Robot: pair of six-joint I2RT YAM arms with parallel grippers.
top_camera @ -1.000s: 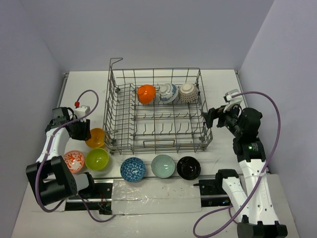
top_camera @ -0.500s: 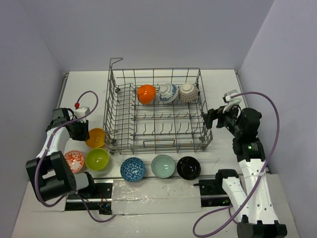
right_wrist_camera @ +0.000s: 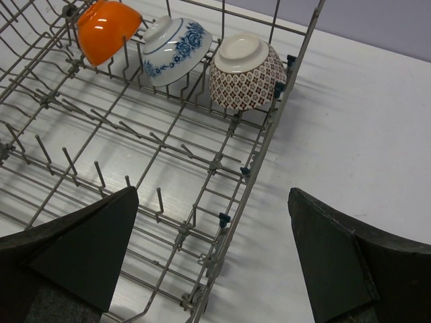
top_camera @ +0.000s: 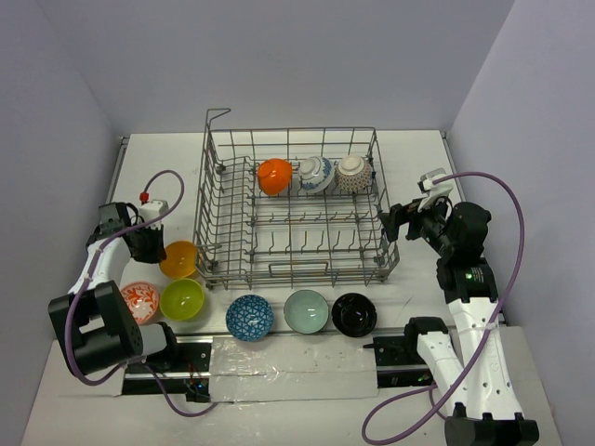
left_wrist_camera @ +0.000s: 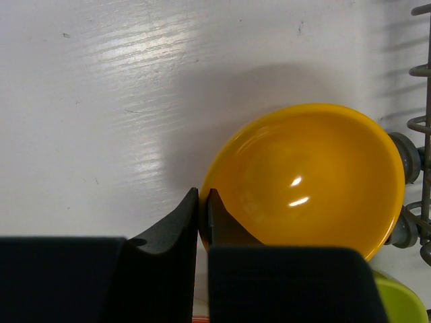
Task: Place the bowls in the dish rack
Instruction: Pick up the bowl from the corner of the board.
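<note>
A yellow bowl sits upright on the table just left of the dish rack. My left gripper is shut on its near rim, one finger inside and one outside; from above the left gripper is at the yellow bowl's left edge. Inside the rack's back row, an orange bowl, a blue-patterned bowl and a brown-and-cream patterned bowl lean on the tines. My right gripper hangs open over the rack's right rim, holding nothing.
Along the near side stand a red-and-white bowl, a lime green bowl, a blue-patterned bowl, a pale teal bowl and a black bowl. A raised wire loop marks the rack's far left corner.
My left gripper's jaws have closed onto the yellow bowl's rim. The right arm and the other bowls have not moved.
</note>
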